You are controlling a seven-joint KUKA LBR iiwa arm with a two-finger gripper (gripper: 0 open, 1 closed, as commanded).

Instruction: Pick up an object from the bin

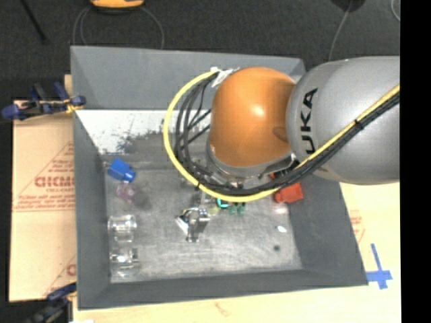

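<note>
Arm's in from the right, its orange cover (250, 116) hanging over the middle of the grey bin (89, 207), and the silvery gripper (193, 223) sits low over bare floor. Just right of the gripper there's a small green thing (236, 208), and beyond that a red piece (289, 194) tucked at the arm's edge. Well off to the gripper's left are a blue block (121, 171), a pale purple bit (126, 194), a clear plastic piece (122, 227) and a second clear piece (125, 258) below it.
</note>
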